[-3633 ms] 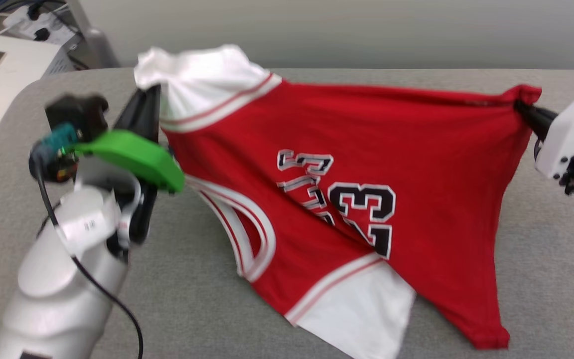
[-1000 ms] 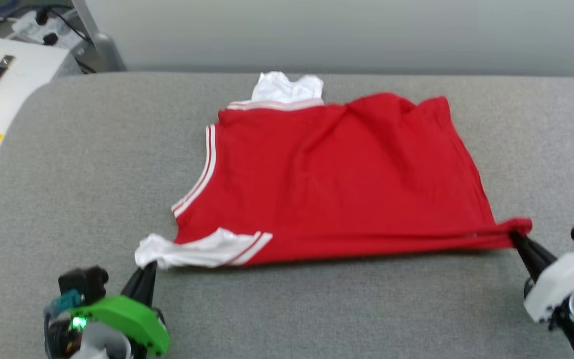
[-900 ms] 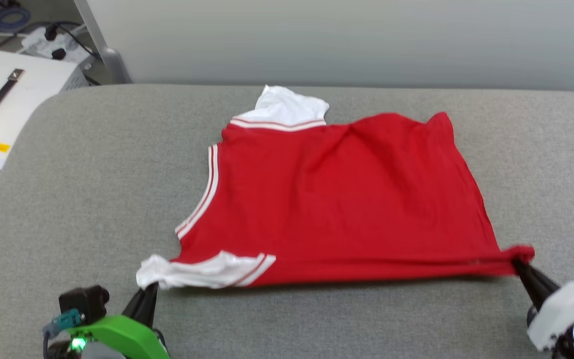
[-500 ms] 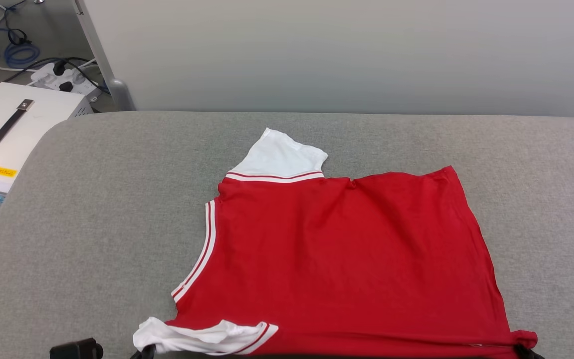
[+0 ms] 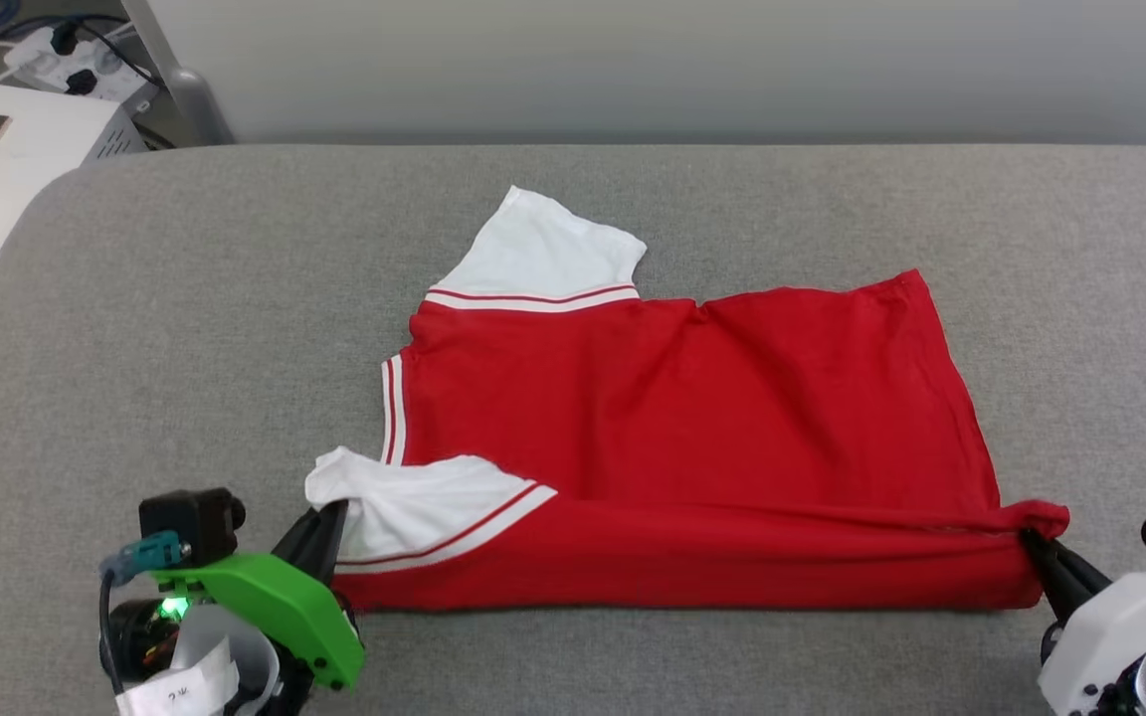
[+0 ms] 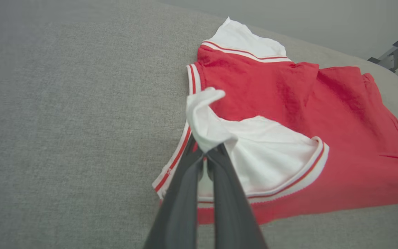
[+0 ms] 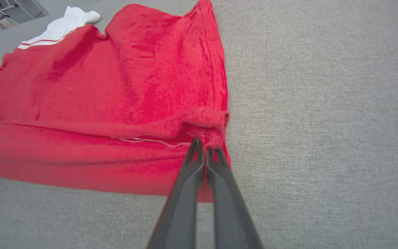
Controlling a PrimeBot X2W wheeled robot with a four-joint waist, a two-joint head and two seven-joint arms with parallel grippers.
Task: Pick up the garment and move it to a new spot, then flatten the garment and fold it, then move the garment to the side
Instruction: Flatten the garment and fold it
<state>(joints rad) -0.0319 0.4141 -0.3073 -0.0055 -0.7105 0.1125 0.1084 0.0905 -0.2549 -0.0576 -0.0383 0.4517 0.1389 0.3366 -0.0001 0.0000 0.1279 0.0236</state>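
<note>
1. My left jaws are pressed together on the near white sleeve (image 5: 414, 507). My right jaws are pressed together on the red hem corner (image 5: 1041, 522). Both wrist views show cloth pinched right at the tips.
2. A few seconds ago the garment (image 5: 692, 418) hung stretched between the arms, its print facing me. A second ago it lay plain side up, and the gripped edge was its nearest line.
3. Now that gripped edge sits a little way over the body. A red band is rolled under it along the near side, and the pinched sleeve rests partly on the red cloth.
4. The head camera has tilted between these pictures, so I don't read the shirt's apparent slide as real movement.
5. The garment lies in the middle of the grey counter (image 5: 185, 298), with the far sleeve (image 5: 543, 249) pointing away from me and the print hidden.
6. I judge the relocating done, the flattening still under way and the first fold not yet begun.
7. Next I expect to open both jaws and release the cloth at the near edge. If one side leads, the edge will skew, and the soft jersey already puckers near the far hem.
</note>
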